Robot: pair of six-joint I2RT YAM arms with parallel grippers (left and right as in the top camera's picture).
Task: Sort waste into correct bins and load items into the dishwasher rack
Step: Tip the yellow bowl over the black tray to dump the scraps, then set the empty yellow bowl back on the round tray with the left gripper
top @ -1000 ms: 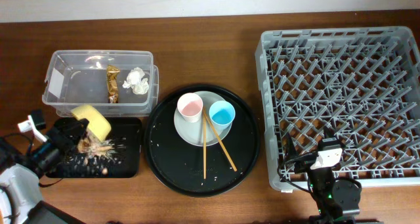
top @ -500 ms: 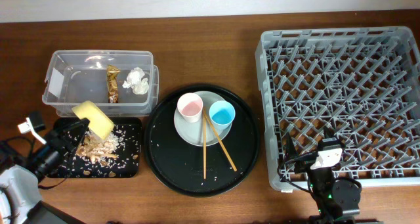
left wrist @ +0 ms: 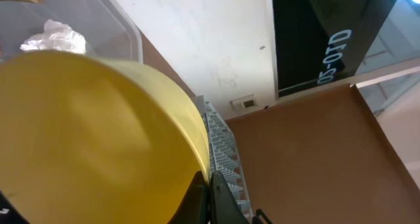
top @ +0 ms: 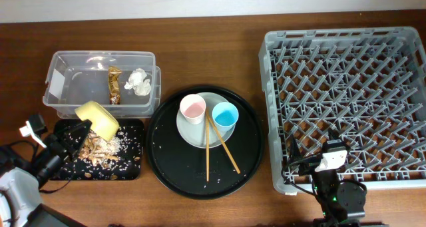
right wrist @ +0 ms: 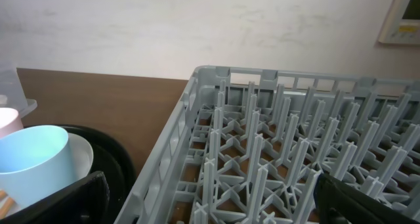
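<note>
L gripper (top: 74, 130) clamped on yellow bowl (top: 97, 118), tilted over black tray (top: 132, 163) w/ food scraps (top: 100, 149); clear tub (top: 66, 94) holds wrapper (top: 114, 84), napkin (top: 138, 81). R gripper (right wrist: 210, 201) spread wide.

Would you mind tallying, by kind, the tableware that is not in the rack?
Cups: 2 (pink cup, blue cup)
Bowls: 1 (yellow bowl)
Plates: 1 (pale plate)
Chopsticks: 2 (wooden chopsticks)
Total: 6
</note>
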